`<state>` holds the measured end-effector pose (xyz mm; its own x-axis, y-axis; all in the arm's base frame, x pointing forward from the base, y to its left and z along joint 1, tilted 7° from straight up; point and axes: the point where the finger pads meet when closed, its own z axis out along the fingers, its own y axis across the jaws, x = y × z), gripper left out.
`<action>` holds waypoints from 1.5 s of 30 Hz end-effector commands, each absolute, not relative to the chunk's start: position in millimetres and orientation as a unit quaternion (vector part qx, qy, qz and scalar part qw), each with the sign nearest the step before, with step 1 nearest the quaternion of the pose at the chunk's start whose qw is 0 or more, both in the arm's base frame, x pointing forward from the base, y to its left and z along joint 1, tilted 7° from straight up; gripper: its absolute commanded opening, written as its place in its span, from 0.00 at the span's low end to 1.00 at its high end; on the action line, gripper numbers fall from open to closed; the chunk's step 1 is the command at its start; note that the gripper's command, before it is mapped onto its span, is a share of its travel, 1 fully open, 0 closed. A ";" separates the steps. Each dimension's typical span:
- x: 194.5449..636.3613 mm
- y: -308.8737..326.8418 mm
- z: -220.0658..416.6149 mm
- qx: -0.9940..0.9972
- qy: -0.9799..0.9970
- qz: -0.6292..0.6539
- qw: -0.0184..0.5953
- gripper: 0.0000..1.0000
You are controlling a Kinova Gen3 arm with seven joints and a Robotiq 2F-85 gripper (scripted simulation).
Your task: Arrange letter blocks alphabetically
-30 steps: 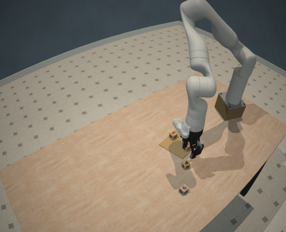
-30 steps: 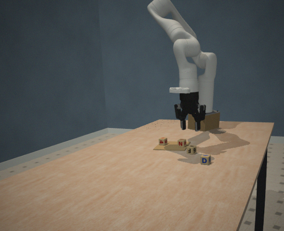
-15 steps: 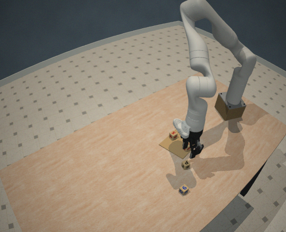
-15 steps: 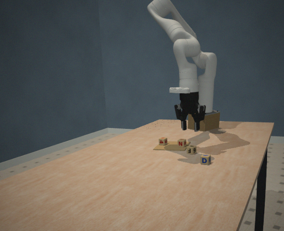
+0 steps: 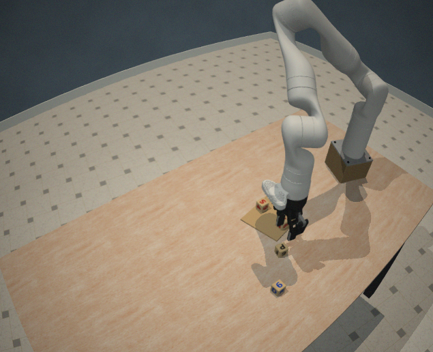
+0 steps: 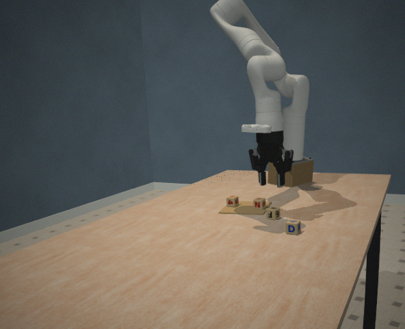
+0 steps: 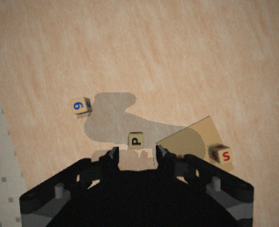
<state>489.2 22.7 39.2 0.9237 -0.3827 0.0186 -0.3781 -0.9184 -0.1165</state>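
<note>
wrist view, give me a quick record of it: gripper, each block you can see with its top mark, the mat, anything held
gripper: open, fingers apart
held: nothing
black p block: P on top, on the table off the mat
blue block: on the table off the mat, 6 or 9 on top
red s block: S on top, at the mat's far side from the black p block
mat: tan, flat on the table, partly behind the gripper
fourth block: mostly hidden behind the gripper, top mark cannot be read
</note>
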 end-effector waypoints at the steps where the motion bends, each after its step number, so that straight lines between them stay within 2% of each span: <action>1: 491.4 25.2 40.6 -0.978 0.199 -0.023 0.057 0.59; 45: 491.4 30.6 -5.5 -0.977 0.203 -0.019 0.057 0.59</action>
